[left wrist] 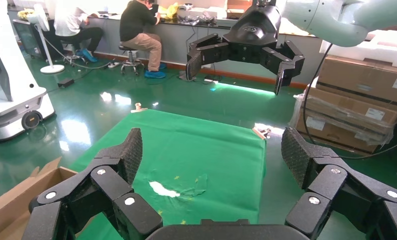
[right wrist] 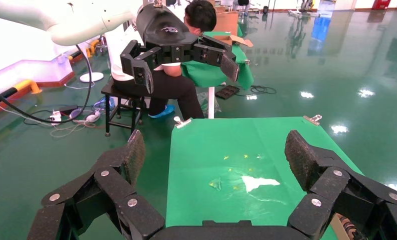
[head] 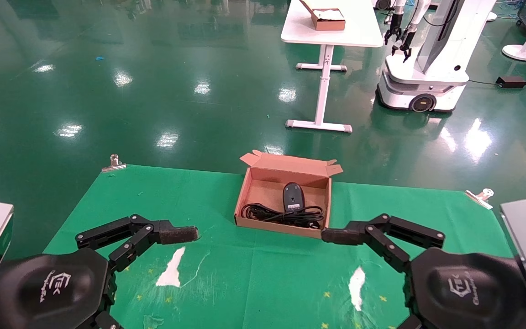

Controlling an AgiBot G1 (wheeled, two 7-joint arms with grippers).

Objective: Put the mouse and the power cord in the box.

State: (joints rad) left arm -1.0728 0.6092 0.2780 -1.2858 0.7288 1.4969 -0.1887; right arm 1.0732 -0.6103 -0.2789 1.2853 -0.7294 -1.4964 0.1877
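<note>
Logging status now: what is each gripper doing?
Left gripper: open, empty.
Right gripper: open, empty.

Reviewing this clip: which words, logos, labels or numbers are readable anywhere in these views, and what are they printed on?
"TEK": pale logo on the black housing of the left end effector, head view; smaller letters beside it are unreadable.
"TEK": same logo on the right end effector; small line below unreadable.
Pale label on the small black oval mouse inside the shallow brown cardboard box: too small.
White labels on stacked brown cartons, left wrist view: blurred.
</note>
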